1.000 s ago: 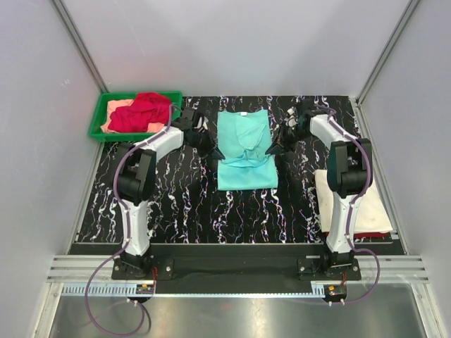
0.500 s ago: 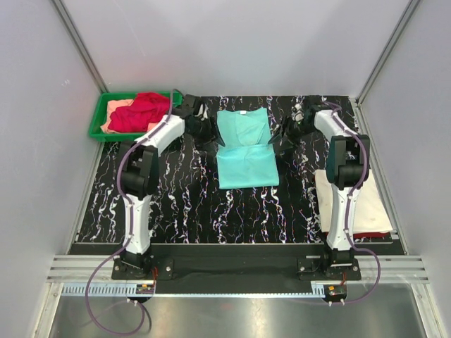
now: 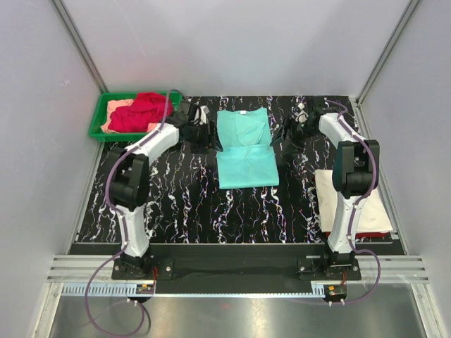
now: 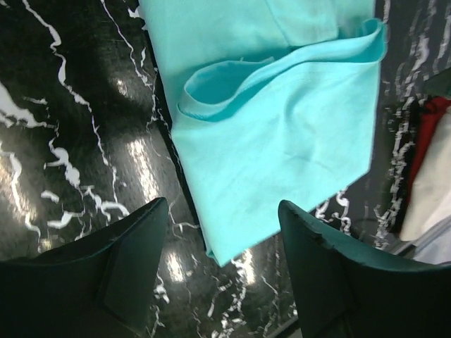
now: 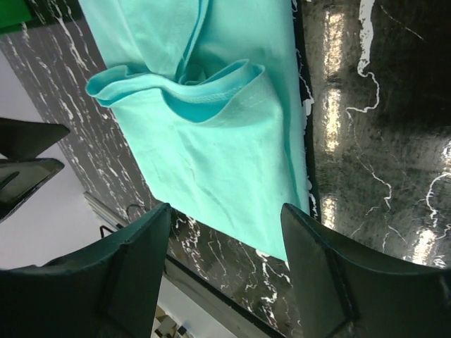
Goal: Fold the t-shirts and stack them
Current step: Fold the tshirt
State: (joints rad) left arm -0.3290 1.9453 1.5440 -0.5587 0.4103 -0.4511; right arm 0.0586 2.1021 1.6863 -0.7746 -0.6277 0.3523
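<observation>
Though partly hidden behind the right arm (image 3: 347,211), folded cream shirt (image 3: 377,204) at the near right of the table (image 3: 176,211), red edge (image 3: 366,234) just showing beneath it; too little visible to identify. Farther in, at mid-table and well apart from that pile, teal shirt (image 3: 245,151) lying flat, folded to a narrow strip, collar toward the far wall. From the wrists, the folded-up bottom hem gaping open in a loose loop across the shirt, not pressed down. Left gripper (image 4: 222,211) at the strip's left edge, fingers spread wide and holding nothing, a hem corner lying under the gap; cannot tell whether touching cloth. Right gripper (image 5: 225,211) mirrored at the right edge, equally wide, equally empty; finger roots cut off by the frame in both wrist views. Compared with a second ago: both grippers shifted toward the far end along the shirt's sides, and the rumpled flaps across the chest now settled smoother. White label (image 3: 243,113) at the collar, far too small to read. At the far left corner, green tray (image 3: 106,135) with red shirt (image 3: 144,111) heaped on peach shirt (image 3: 113,114), the peach mostly buried, visible only along the left side and at the front right.
</observation>
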